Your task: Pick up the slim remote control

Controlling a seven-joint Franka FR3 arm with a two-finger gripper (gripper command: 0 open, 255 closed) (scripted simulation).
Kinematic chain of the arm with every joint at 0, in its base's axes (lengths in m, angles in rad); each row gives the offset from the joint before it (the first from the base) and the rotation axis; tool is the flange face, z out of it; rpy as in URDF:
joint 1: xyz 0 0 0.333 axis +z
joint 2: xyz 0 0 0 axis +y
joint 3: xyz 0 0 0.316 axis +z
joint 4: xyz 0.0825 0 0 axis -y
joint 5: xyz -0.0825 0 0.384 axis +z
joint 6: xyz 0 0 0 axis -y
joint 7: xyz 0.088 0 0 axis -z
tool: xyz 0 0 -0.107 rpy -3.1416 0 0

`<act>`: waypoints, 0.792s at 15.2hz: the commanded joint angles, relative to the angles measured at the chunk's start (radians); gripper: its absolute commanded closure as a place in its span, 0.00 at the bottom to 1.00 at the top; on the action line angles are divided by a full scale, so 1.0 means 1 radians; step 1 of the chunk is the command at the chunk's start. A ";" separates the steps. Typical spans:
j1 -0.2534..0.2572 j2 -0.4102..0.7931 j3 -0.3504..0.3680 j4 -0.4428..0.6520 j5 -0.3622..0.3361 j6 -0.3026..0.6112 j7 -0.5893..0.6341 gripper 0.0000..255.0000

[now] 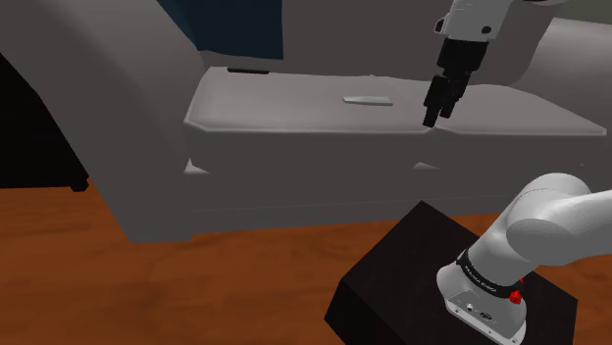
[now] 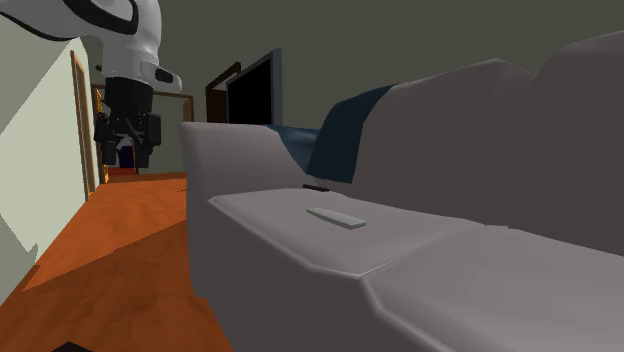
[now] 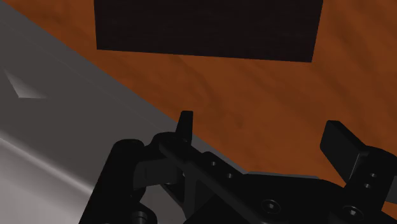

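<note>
A slim grey remote control (image 1: 367, 99) (image 2: 336, 217) lies flat on the seat cushion of a grey sofa (image 1: 294, 118) (image 2: 270, 240). My black gripper (image 1: 434, 110) (image 2: 126, 140) hangs above the sofa's front edge, off to the shoulder view's right of the remote and apart from it. In the wrist view the gripper (image 3: 261, 130) is open with nothing between its fingers (image 3: 185, 122); below them lie the sofa's grey front (image 3: 70, 140) and the wooden floor (image 3: 254, 89).
The sofa's arm (image 1: 108, 108) and high back (image 2: 480, 130) border the seat. A dark blue cloth (image 2: 345, 130) lies over the back, and a small black object (image 1: 250, 70) rests at the seat's rear. My black stand (image 1: 412, 274) sits on the orange-brown floor (image 1: 147, 284).
</note>
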 commanded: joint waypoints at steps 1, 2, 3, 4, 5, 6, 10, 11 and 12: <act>0.000 0.000 0.000 0.000 0.000 0.000 0.000 0.00; -0.001 0.009 -0.023 -0.005 -0.021 0.016 -0.042 0.00; -0.001 0.020 -0.045 -0.009 -0.043 0.032 -0.084 0.00; -0.001 0.033 -0.068 -0.011 -0.063 0.050 -0.125 0.00; -0.002 0.048 -0.090 -0.012 -0.083 0.067 -0.166 0.00; -0.002 0.064 -0.113 -0.011 -0.101 0.086 -0.207 0.00; 0.000 0.145 -0.199 0.008 -0.166 0.163 -0.367 0.00; 0.001 0.170 -0.221 0.017 -0.180 0.183 -0.406 0.00; 0.003 0.195 -0.241 0.027 -0.191 0.203 -0.445 0.00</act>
